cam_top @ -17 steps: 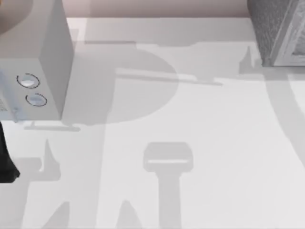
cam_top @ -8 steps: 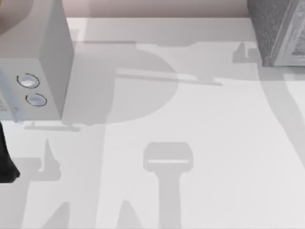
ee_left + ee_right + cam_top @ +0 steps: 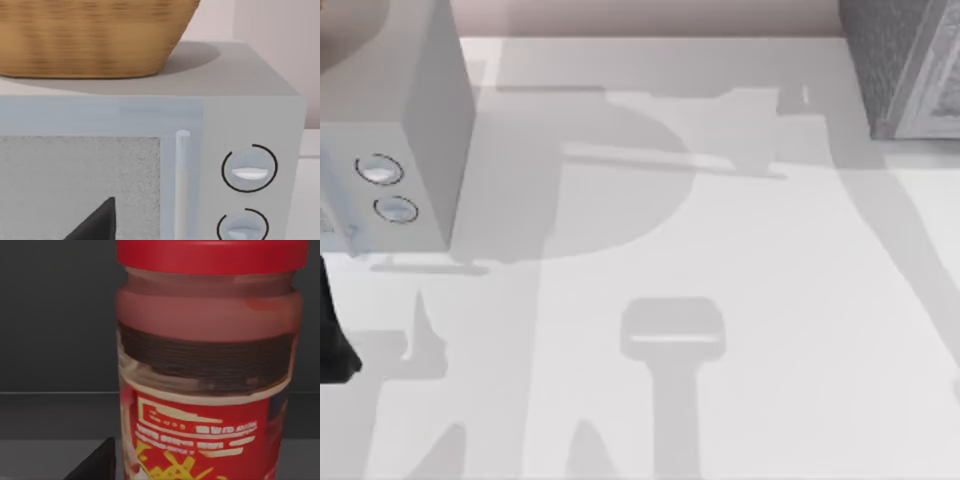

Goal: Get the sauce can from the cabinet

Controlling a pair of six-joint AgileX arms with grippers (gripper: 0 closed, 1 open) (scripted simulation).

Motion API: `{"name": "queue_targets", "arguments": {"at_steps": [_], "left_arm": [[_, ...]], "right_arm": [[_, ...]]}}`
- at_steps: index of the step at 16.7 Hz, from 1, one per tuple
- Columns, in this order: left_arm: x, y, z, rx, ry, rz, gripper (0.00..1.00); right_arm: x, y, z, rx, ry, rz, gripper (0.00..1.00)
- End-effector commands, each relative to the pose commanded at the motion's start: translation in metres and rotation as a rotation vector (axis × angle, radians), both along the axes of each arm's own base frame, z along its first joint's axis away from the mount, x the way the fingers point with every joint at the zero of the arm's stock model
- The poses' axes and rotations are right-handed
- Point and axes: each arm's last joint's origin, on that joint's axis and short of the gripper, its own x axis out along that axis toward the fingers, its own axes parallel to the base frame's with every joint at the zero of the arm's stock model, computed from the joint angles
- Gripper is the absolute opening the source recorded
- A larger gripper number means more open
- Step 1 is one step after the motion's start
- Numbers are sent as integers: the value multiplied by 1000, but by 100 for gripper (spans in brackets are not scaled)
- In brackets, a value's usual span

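a pale smooth grey box (image 3: 420,130) with two round dials (image 3: 378,170) stood at the table's (image 3: 740,300) far left. its front carried a vertical bar handle (image 3: 182,180) beside a speckled door panel (image 3: 80,185). a woven basket (image 3: 95,35) rested on top of the box, touching its upper surface.

The sauce can (image 3: 207,365) sat close in front of the right claw (image 3: 97,462), its red lid and base cut off by the right wrist view's edges. Of that claw, a single dark fingertip showed at the frame's border, so its spread could not be judged. The left claw (image 3: 97,222) likewise showed one dark tip before the pale box (image 3: 150,165), itself cropped. From above, the cabinet (image 3: 905,65) was cut by the corner.
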Motion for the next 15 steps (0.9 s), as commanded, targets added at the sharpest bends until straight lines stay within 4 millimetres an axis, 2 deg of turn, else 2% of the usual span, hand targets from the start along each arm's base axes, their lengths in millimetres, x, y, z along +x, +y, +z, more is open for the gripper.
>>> {"name": "queue_targets", "arguments": {"at_steps": [2,8,15], "left_arm": [[0,0,0,0,0,0,100],[0,0,0,0,0,0,100],[0,0,0,0,0,0,100]], "right_arm": [[7,12,0,2,-2,0,100],[12,12,-1,1,1,-1,100],[59,14,1,2,-4,0,100]]}}
